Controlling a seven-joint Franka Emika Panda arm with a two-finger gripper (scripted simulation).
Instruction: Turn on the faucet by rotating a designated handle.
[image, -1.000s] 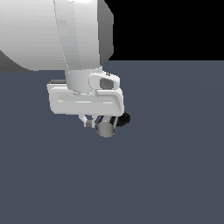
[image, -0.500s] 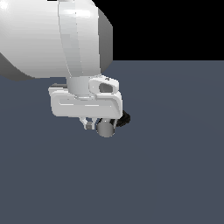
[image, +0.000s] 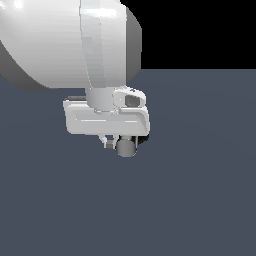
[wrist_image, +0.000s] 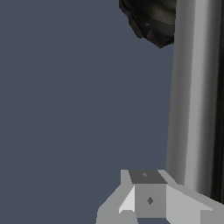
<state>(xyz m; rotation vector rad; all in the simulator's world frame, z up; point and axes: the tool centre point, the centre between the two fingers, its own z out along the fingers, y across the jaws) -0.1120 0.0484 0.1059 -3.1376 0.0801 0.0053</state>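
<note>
flat slate-blue surface, unmarked, filling the lower part of the exterior view and ending in a straight far edge against plain black. no walls or furniture visible beyond that edge. large white arm looming over the near part of the scene, hiding much of the surface's far edge towards the exterior view's left.

white tool hanging low over the surface, well in from every visible edge, right on top of the faucet, of which only a sliver of black shows at the tool's side in the exterior view. handle poking out below the tool body, its flat grey round end facing the camera. in the wrist view, chrome handle running long and straight beside one finger, seemingly touching or just beside it; black ribbed base at its far end. other finger in frame too, shut against the first, so the tool is neither spread nor pinching the handle.
</note>
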